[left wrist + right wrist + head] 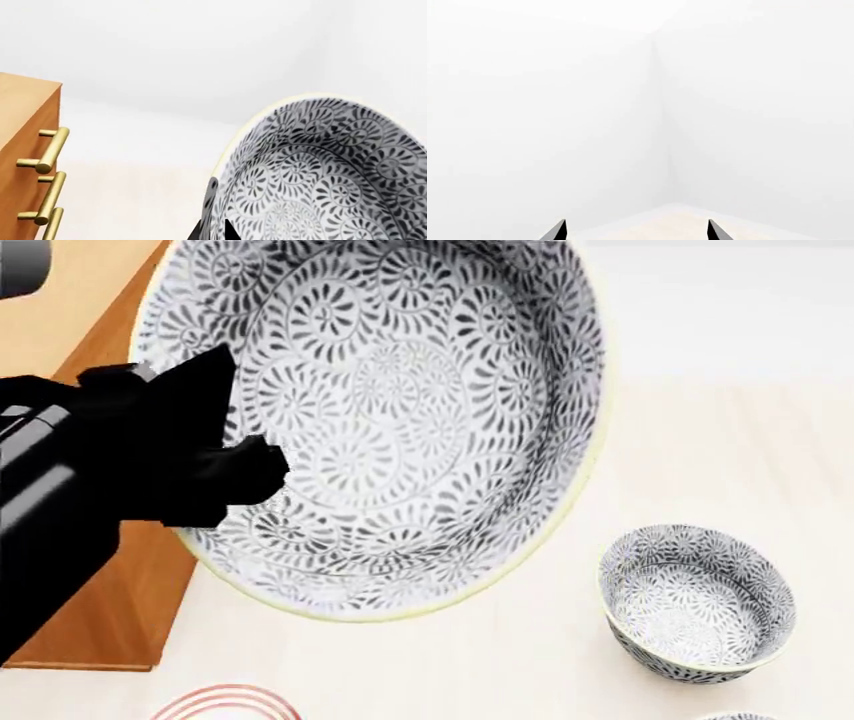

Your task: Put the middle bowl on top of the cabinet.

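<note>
While gripped by the left claw (247,475), middle bowl (387,410) over pale floor (747,470); right claw (636,231) wide.

Simulated room, bare and home-like. Plain white walls (560,100) meet at a corner above a pale floor (687,222). Furnishing: an orange-brown wooden cabinet (23,130) with brass bar handles (50,150). Patterned ceramic bowls (694,600) and a red-ringed plate (220,705) lie on a pale wood-grain surface (721,460), suggesting domestic tableware.
</note>
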`<state>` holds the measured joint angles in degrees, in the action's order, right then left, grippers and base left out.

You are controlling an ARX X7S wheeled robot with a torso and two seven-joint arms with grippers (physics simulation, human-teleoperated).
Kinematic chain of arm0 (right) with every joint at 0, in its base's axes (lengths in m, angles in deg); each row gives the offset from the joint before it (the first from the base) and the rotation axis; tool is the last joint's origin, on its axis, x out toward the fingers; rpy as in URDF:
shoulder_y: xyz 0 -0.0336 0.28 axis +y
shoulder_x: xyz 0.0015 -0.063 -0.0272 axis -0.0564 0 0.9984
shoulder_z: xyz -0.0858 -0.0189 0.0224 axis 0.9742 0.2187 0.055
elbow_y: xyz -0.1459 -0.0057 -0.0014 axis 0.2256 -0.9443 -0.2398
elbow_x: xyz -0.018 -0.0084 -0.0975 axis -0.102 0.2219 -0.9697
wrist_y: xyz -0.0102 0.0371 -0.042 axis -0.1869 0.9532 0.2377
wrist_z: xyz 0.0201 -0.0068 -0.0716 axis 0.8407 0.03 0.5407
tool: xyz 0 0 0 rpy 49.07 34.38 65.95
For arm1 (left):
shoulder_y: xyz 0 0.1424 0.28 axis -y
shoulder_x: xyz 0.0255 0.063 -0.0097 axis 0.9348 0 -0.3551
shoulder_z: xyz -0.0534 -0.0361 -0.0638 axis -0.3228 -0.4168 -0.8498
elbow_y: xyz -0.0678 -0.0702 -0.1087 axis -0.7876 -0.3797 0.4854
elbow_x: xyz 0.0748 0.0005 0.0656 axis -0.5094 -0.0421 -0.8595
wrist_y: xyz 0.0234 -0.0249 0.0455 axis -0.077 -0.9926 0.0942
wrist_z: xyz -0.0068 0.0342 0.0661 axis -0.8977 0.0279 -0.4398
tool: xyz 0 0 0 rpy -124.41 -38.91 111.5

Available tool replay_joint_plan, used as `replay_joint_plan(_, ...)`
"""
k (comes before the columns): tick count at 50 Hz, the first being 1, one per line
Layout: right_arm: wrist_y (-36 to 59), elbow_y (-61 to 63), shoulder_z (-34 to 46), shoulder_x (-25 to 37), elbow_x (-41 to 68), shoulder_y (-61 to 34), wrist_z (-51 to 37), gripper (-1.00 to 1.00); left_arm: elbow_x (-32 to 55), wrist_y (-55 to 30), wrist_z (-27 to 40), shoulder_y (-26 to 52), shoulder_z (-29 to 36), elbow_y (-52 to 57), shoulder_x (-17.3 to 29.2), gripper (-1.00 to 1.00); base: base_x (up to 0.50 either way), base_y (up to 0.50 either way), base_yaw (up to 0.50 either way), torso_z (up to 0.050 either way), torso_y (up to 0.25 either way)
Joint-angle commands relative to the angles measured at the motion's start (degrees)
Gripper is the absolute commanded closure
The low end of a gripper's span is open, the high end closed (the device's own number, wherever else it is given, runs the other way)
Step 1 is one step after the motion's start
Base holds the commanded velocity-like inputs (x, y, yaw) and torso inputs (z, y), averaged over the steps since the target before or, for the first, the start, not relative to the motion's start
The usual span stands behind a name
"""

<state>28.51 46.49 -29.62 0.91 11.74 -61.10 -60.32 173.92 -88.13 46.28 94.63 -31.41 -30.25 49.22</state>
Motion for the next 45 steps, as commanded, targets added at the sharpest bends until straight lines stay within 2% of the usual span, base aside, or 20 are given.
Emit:
replay_joint_plan(1, 0.80, 0.49, -1.13, -0.98, -1.18, -0.52, 0.95, -1.00, 11.35, 8.60, 3.92, 17.84, 6.22, -8.50, 2.81, 1.00, 0.00, 0.00, 0.00, 0.000, 0.000)
replay_joint_plan(4, -0.18, -0.10, -1.66, -0.77, -0.50, 0.04, 1.31, -1.00, 14.48, 11.90, 3.80, 22.85, 9.44, -9.91, 4.57, 1.00, 0.00, 0.00, 0.00, 0.000, 0.000)
replay_joint_plan(5, 0.21, 0.04, -1.32, -0.78, -0.77, -0.27, 1.16, -1.00, 16.86, 14.34, 4.01, 25.72, 12.30, -10.90, 5.88, 1.00, 0.00, 0.00, 0.00, 0.000, 0.000)
replay_joint_plan(13, 0.11, -0.41, -1.39, -0.24, -0.32, -0.43, 1.24, -1.00, 24.15, 15.30, 3.50, 32.79, 15.70, -19.63, 6.43, 1.00, 0.00, 0.00, 0.00, 0.000, 0.000)
replay_joint_plan(20, -0.51, -0.95, -1.65, 0.04, 0.11, -0.27, 1.36, -1.00, 24.89, 15.97, 2.82, 35.98, 18.10, -26.54, 7.02, 1.00, 0.00, 0.00, 0.00, 0.000, 0.000)
replay_joint_plan(26, -0.81, -1.08, -1.70, 0.26, 0.23, -0.03, 1.43, -1.00, 26.38, 18.25, 3.16, 39.58, 24.89, -30.46, 8.03, 1.00, 0.00, 0.00, 0.00, 0.000, 0.000)
replay_joint_plan(33, -1.50, -1.29, -2.18, 0.31, 0.87, 0.39, 1.35, -1.00, 27.83, 14.70, 1.70, 42.60, 28.33, -40.72, 7.45, 1.00, 0.00, 0.00, 0.00, 0.000, 0.000)
replay_joint_plan(37, -1.30, -1.40, -1.88, 0.32, 0.59, 0.17, 1.16, -1.00, 28.48, 13.96, 1.71, 44.17, 28.66, -42.12, 7.22, 1.00, 0.00, 0.00, 0.00, 0.000, 0.000)
replay_joint_plan(45, -0.87, -0.94, -1.66, 0.40, 0.61, 0.03, 0.71, -1.00, 28.36, 11.86, 0.88, 45.43, 31.89, -52.16, 6.25, 1.00, 0.00, 0.00, 0.00, 0.000, 0.000)
